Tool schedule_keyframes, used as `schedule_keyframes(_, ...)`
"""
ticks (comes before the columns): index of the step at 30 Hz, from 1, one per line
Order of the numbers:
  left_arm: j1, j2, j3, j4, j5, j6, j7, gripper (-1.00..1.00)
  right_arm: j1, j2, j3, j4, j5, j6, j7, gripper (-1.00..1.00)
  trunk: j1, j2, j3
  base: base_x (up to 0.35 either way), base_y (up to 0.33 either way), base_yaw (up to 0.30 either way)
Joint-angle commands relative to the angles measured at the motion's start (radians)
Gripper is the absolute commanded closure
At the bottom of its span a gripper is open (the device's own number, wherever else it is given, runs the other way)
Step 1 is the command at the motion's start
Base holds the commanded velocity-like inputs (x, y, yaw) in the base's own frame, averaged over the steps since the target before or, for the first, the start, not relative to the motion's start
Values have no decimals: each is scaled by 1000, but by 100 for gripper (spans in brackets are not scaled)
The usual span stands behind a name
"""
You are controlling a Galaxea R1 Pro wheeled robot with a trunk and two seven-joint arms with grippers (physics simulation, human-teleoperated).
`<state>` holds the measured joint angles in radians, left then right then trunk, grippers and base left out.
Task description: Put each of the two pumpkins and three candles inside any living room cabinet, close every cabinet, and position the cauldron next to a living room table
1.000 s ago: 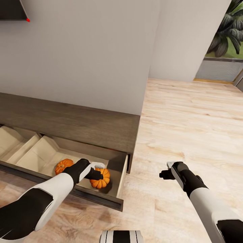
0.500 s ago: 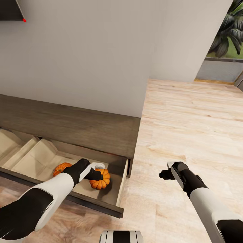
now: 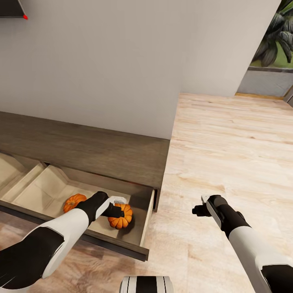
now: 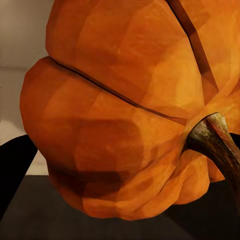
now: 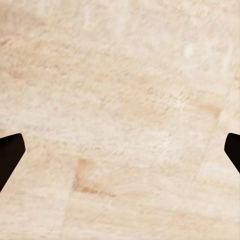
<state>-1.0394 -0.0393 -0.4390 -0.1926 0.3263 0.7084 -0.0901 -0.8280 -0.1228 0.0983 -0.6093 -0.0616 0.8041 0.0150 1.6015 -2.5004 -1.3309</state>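
Your left claw (image 3: 119, 206) hangs inside the cabinet's (image 3: 101, 152) open drawer (image 3: 145, 221), pinching one pumpkin (image 3: 121, 218); the second pumpkin (image 3: 73, 202) lies in the same drawer. Your right claw (image 3: 198, 210) is spread wide over bare wood floor (image 5: 120, 100), holding nothing.

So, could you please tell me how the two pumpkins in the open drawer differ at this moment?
The nearer pumpkin sits right at the left tool, toward the drawer's open end; the farther pumpkin lies apart, deeper along the drawer, partly hidden behind the left arm. The nearer one looms large in the left wrist view, stem showing. Both are orange, ribbed and inside the same compartment.
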Motion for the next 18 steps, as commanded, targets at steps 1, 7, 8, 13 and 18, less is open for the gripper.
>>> schedule_keyframes(1, -1, 1, -9, -1, 7, 3, 1, 100, 0, -1, 6, -1, -6, 4, -1, -100, 0, 0, -1, 0, 0, 0)
schedule_keyframes(7, 0, 0, -10, 2, 7, 3, 1, 100, 0, -1, 6, -1, -6, 4, -1, -100, 0, 0, -1, 0, 0, 0)
schedule_keyframes(8, 0, 1, -10, 1, 7, 3, 1, 100, 0, -1, 6, -1, -6, 4, -1, -100, 0, 0, -1, 0, 0, 0)
schedule_keyframes(13, -1, 1, -9, 2, 7, 3, 3, -100, 0, -1, 6, -1, -6, 4, -1, -100, 0, 0, -1, 0, 0, 0)
schedule_keyframes(18, -1, 1, -7, 4, 7, 3, 2, -100, 0, -1, 6, -1, -6, 4, -1, -100, 0, 0, -1, 0, 0, 0)
